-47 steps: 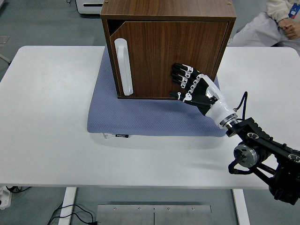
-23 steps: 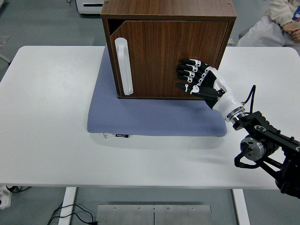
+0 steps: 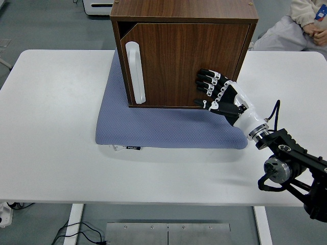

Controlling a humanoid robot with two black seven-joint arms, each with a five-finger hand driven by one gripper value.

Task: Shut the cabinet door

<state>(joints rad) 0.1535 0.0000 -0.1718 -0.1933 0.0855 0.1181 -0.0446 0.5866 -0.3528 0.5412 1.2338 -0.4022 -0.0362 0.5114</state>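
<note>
White surface (image 3: pixel 56 153) holds our cabinet (image 3: pixel 184 51); right hand (image 3: pixel 219 92), fingers (image 3: pixel 207 81) spread flat, pushes its stiff, heavy-looking door (image 3: pixel 179 61).

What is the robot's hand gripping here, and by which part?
Nothing is gripped. The right hand lies with spread fingers against the lower right of the cabinet door, far from the white handle. No left hand shows.
</note>
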